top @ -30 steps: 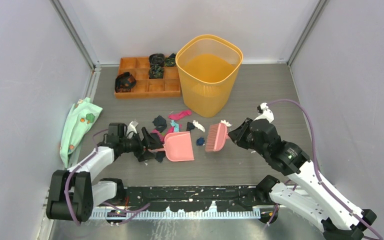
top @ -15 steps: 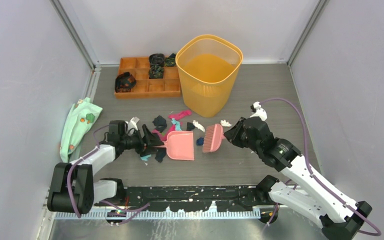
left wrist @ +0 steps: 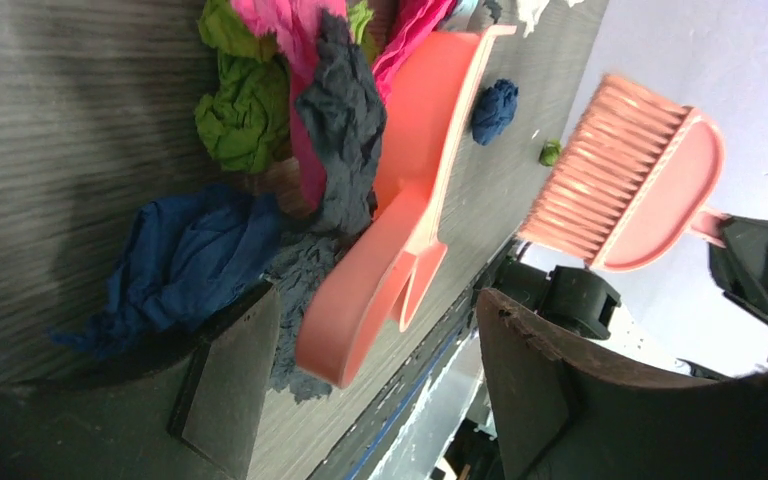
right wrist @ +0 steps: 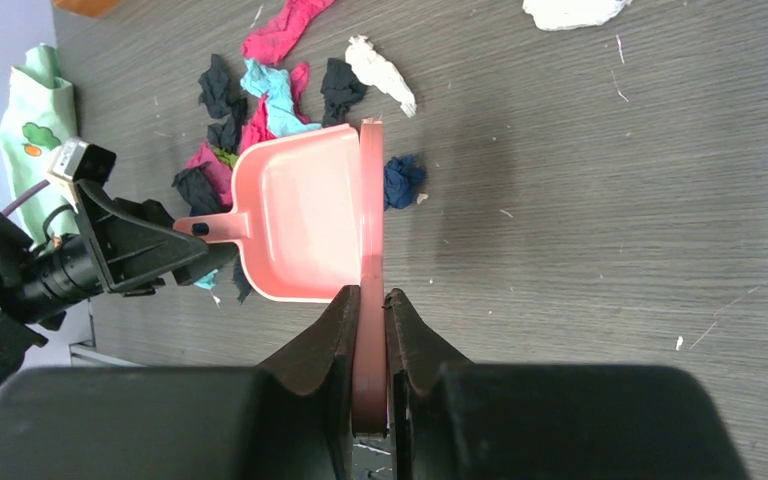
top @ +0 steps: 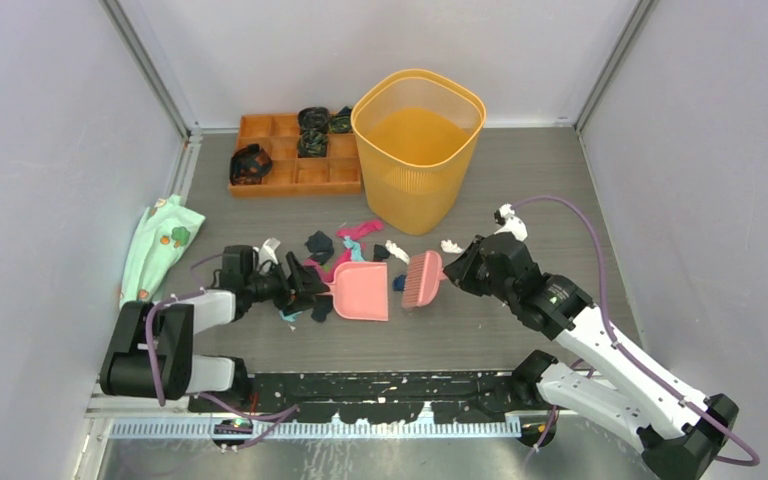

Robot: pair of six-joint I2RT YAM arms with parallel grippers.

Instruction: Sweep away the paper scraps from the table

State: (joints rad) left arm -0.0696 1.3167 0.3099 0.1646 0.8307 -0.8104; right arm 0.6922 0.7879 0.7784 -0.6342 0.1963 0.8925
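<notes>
While the right gripper [right wrist: 368,300] is clamping a pink plastic brush [top: 422,277] for sweeping, the open left gripper [left wrist: 375,320] is straddling the pink plastic dustpan [top: 362,292] handle.

The pink dustpan [left wrist: 400,200] is being straddled at its handle by the wide-spread left gripper [left wrist: 370,325]; paper scraps [left wrist: 260,110] are being touched by its side.

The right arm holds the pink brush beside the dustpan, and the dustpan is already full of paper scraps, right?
Not full: the right wrist view shows the dustpan empty, with the paper scraps lying on the table around it. The right fingers do hold the brush beside the dustpan.
</notes>
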